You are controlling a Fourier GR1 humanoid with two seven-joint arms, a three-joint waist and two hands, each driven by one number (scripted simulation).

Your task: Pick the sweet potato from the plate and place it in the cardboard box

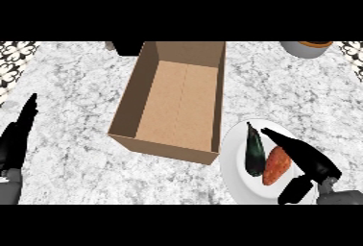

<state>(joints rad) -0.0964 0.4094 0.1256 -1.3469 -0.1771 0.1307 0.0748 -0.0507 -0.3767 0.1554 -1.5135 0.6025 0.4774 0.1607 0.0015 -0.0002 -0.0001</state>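
A kitchen: a white-and-grey marbled stone counter (78, 144) fills the frame, patterned tiles (16, 60) show at the upper left and right corners, and a white plate (237, 185) with vegetables sits lower right.

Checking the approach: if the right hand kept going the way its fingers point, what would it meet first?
Probably the sweet potato on the plate; the right hand points up-left over it, toward the cardboard box. Height is unclear.
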